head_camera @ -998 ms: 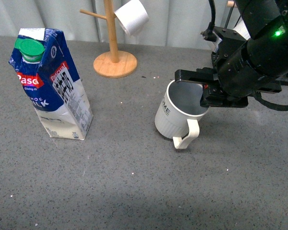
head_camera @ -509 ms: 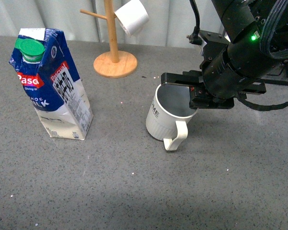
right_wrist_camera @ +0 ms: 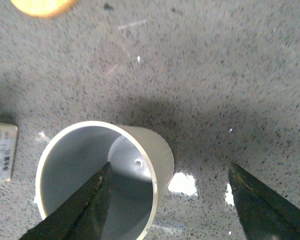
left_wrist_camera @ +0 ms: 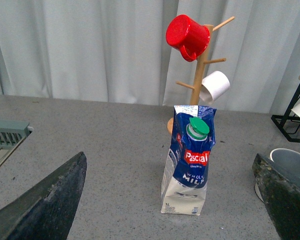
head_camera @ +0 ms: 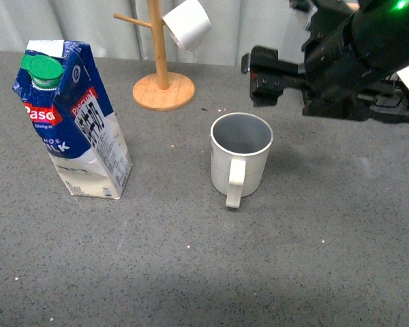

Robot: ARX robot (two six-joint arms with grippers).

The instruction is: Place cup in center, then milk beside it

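Front view: one smooth cream cup point(head_camera: 240, 153) is recorded upright near the middle of the speckled grey tabletop point(head_camera: 191, 272). One dented blue-and-white milk point(head_camera: 71, 119) carton stands well apart to its left. One wooden peg rack point(head_camera: 162, 82) carries one smooth white mug point(head_camera: 186, 24).

Left wrist view: the left gripper point(left_wrist_camera: 168, 157) is spread wide, nothing held. One red mug point(left_wrist_camera: 187, 36) is counted on the rack.

Right wrist view: the right gripper point(right_wrist_camera: 170, 167) is spread wide and empty, one finger seen over the cup's round grey interior
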